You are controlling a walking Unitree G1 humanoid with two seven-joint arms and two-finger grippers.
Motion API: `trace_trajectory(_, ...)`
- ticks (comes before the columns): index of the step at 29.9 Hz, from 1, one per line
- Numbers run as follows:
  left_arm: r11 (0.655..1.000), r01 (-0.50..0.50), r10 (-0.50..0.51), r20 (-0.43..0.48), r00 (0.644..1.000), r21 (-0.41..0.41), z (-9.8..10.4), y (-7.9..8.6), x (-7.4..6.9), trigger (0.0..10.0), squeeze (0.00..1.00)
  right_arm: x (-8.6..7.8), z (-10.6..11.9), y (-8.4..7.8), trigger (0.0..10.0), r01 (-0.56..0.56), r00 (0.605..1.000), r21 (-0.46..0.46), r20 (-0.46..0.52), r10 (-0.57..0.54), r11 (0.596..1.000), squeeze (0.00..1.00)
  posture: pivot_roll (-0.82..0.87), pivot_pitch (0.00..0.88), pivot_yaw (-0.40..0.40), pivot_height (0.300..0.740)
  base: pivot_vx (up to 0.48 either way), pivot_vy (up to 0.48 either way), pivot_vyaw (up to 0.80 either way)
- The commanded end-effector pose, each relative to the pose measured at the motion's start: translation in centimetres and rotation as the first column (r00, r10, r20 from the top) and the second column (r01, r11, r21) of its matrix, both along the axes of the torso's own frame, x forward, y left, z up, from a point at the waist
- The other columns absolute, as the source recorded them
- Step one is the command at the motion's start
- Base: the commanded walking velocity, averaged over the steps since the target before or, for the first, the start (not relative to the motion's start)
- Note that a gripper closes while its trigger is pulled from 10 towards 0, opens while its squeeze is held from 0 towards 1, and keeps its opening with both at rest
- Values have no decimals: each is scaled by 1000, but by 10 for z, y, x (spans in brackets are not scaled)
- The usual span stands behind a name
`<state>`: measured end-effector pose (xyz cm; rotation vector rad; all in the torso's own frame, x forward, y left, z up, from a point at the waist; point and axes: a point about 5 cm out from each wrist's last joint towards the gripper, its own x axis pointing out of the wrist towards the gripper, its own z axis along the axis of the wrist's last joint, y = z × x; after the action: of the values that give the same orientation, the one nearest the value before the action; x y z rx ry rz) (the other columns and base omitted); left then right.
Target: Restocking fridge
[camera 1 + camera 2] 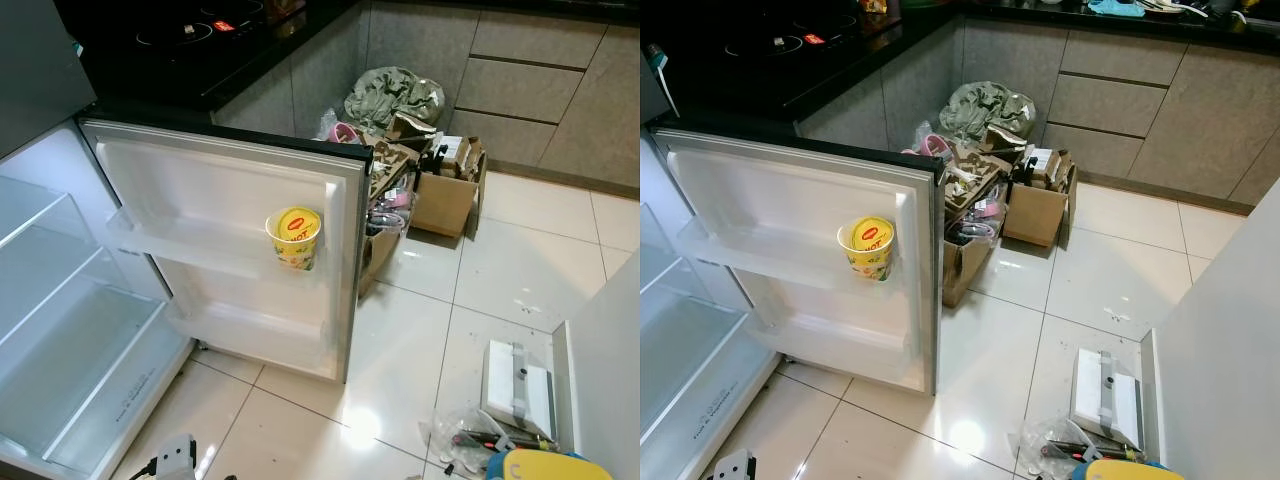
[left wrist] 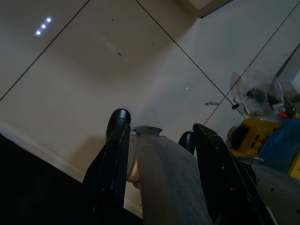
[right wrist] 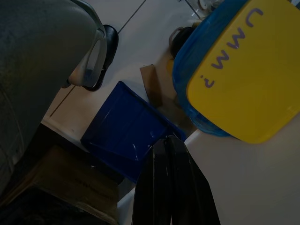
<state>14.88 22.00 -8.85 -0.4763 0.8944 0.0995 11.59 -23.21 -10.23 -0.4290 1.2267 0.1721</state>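
Left gripper (image 2: pixel 157 129) spread above floor tiles, right gripper (image 3: pixel 171 140) pressed together, yellow red-labelled cup (image 1: pixel 294 237) upright on fridge door shelf (image 1: pixel 180 240)

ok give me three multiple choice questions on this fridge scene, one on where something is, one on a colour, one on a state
1. Where is the noodle cup?
A. on the floor tiles
B. on the upper shelf of the fridge door
C. on the dark countertop

2. What colour is the lid with purple writing beside the right hand?
A. yellow
B. red
C. white

3. How do the right hand's fingers stand?
A. spread wide
B. shut together, holding nothing
C. clamped on the cup

Answers:
1. B, the cup sits in the upper rack of the open door.
2. A, the lid is yellow on a blue container.
3. B, the right wrist view shows the two black fingers pressed together with nothing between them.
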Motion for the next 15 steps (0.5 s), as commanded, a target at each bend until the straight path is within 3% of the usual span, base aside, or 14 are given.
trace_trajectory(1, 1000, 6, -6, -27, 1000, -15, -4, -5, -7, 10000, 0, -3, 0, -3, 10000, 4, 1000, -5, -11, -4, 1000, 0, -28, 89, -2, 740, 0, 0, 0)
trace_trajectory(15, 1000, -5, 5, -22, 1000, -22, -4, -7, -6, 10000, 0, -4, 0, -4, 10000, 4, 1000, -7, -14, -5, 1000, 0, -28, 90, -9, 740, 0, 0, 0)
